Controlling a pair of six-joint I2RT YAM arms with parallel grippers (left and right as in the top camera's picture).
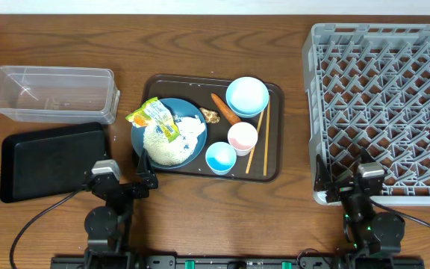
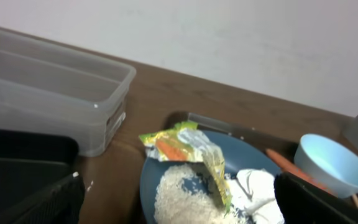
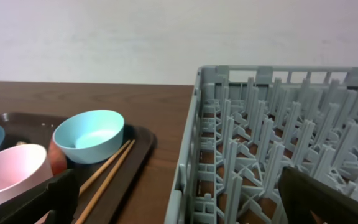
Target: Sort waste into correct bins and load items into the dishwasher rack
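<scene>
On the brown serving tray, a dark blue plate-bowl (image 1: 192,153) holds white rice (image 1: 164,146), a yellow-green wrapper (image 1: 154,117) and crumpled white paper (image 1: 195,130). Beside it lie an orange carrot (image 1: 225,109) and a brownish scrap (image 1: 210,116). The light blue bowl (image 1: 246,96), white-pink cup (image 1: 242,137), small blue cup (image 1: 220,157) and chopsticks (image 1: 258,138) stand on the tray's right part. The grey rack (image 1: 383,112) is at the right. The clear tub (image 1: 51,93) and black tray (image 1: 47,161) are at the left. My left gripper (image 1: 119,181) is open and empty, just near of the plate-bowl (image 2: 166,168). My right gripper (image 1: 348,184) is open and empty at the rack's near left corner (image 3: 191,180).
The brown serving tray (image 1: 273,168) lies mid-table between the bins and the rack. A strip of bare wood separates it from the rack's left wall. A white wall stands behind the table.
</scene>
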